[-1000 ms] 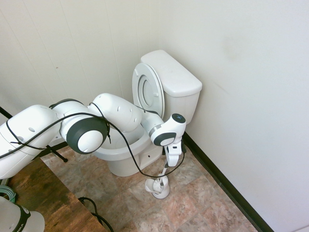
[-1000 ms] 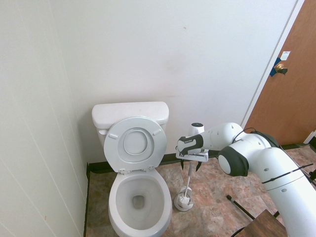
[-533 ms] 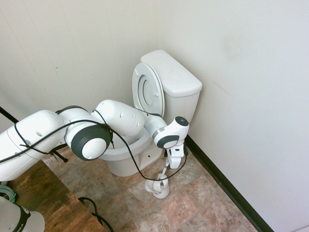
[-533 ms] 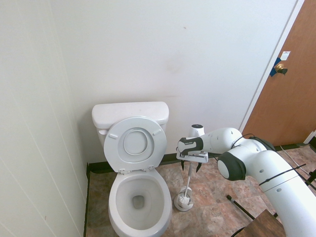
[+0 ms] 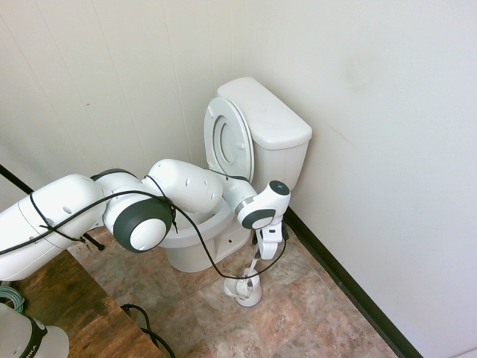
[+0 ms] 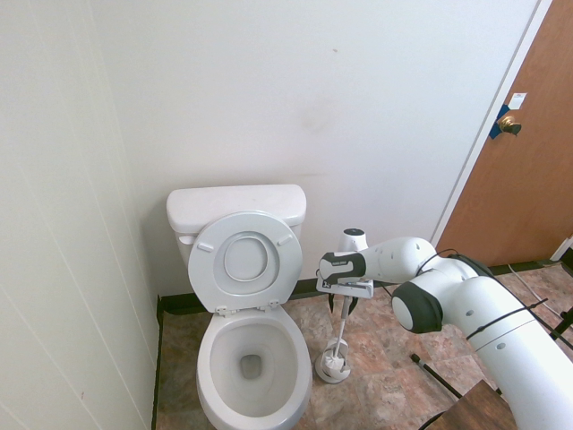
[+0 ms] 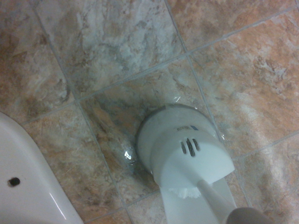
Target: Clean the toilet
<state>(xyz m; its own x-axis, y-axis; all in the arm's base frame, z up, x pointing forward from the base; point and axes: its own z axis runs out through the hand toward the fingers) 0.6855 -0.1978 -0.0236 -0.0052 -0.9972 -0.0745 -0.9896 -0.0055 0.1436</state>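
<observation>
We see the toilet (image 6: 255,367) on the tiled floor (image 5: 291,298), in the corner where the two walls meet, its lid and seat (image 6: 246,262) raised and leaning against the tank (image 6: 237,208). Its oval bowl is uncovered. Just beside it, on the side nearer the door, the white brush holder (image 6: 332,365) stands on the floor with the toilet brush (image 6: 340,330) in it, its handle tilted. Above it we have our end effector (image 6: 342,312), pointing down with fingers spread and the upper handle between them. The wrist view shows us the white bristles at the holder's opening. Well apart from the toilet is the brown door (image 6: 519,161), with its brass knob (image 6: 508,125).
</observation>
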